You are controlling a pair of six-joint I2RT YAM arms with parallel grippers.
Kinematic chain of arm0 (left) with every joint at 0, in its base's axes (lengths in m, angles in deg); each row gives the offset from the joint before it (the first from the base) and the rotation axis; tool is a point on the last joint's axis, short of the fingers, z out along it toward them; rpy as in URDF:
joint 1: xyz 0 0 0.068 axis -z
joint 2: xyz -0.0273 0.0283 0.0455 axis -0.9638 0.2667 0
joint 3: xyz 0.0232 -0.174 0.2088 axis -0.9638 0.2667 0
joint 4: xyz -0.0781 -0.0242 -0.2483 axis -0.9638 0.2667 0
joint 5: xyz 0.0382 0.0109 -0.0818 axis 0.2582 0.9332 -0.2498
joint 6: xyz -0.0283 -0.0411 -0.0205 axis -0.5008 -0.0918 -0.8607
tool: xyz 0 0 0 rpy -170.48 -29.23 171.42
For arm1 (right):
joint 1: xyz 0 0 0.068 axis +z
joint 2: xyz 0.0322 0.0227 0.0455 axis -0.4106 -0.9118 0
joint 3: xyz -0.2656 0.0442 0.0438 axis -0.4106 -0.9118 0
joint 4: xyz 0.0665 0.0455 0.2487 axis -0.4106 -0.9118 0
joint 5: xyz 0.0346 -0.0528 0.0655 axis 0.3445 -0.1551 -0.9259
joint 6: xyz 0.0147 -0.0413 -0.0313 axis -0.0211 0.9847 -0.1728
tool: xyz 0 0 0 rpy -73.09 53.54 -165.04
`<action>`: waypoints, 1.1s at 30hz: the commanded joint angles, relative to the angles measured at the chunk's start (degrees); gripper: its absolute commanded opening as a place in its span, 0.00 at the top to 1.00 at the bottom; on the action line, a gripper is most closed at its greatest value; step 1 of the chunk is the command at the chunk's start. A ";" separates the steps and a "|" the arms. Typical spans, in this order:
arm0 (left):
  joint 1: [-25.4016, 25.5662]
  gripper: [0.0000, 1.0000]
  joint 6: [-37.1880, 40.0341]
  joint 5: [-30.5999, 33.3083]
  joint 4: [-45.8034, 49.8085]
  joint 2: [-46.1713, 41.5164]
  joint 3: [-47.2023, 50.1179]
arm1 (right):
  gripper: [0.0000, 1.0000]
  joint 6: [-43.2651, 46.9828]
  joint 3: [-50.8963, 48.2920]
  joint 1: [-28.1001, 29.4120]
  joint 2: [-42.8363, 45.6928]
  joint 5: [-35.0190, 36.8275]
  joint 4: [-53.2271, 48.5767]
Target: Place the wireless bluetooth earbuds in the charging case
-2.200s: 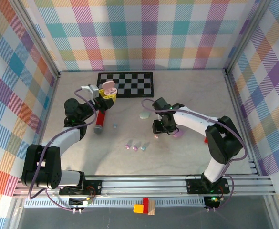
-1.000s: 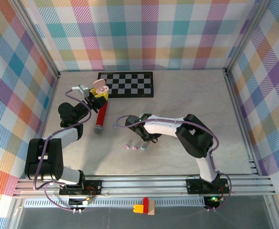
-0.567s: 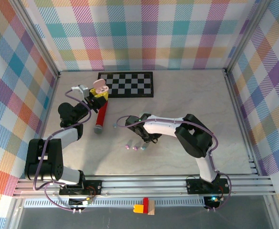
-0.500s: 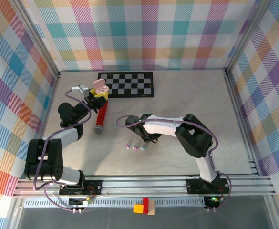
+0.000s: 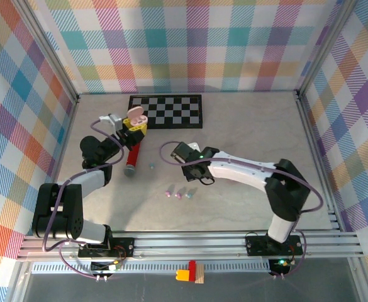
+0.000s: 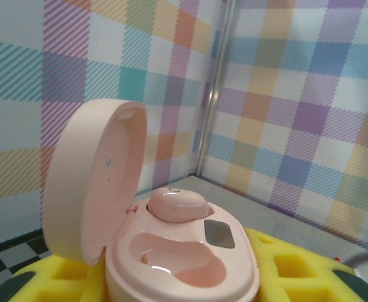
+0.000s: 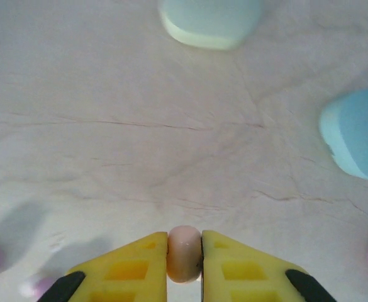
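From where I'm standing, the left end effector (image 5: 134,126) is clenching the pink charging case (image 6: 184,280) between its yellow pads (image 6: 284,277) and appears to be holding it clear of the desk (image 5: 253,126), with the lid swung open. One seated earbud (image 6: 174,202) is lying in the well farther from the wrist camera, and the empty well (image 6: 171,251) beside it is waiting. Well to the right of the case and nearer the arms' bases, the right end effector (image 5: 196,171) is pinching a pale pink earbud (image 7: 184,253) at the very tips of its pads, just above the desk. The loose earbuds (image 5: 178,195) are lying nearer the bases again than the case, and a mint case (image 7: 210,22) and a blue case (image 7: 356,132) are sitting on the desk beyond the pinched piece. I'm reading this as the carry towards the case. To do it well, the right arm should be lifting enough to clear the desk, travelling slowly because so small a piece gripped at the pad tips could twist or slip, and arriving squarely over the empty well. The earbud's long side should be matching the well's shape before it is lowered straight in, away from the lid and the seated earbud. The left arm should be holding the case level and steady, and the release should be coming only once the piece is bottoming out.
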 commanded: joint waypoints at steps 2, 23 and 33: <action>4.42 0.61 9.56 0.83 7.60 -2.92 -1.53 | 0.82 3.45 -2.74 -2.41 6.93 -12.51 9.42; 20.93 0.61 27.61 4.42 22.34 4.02 -10.42 | 0.81 0.41 -3.90 -12.28 23.75 -32.90 21.86; 23.72 0.61 29.89 3.33 24.86 5.01 -12.09 | 0.81 0.89 -0.01 -13.24 19.27 -35.84 25.06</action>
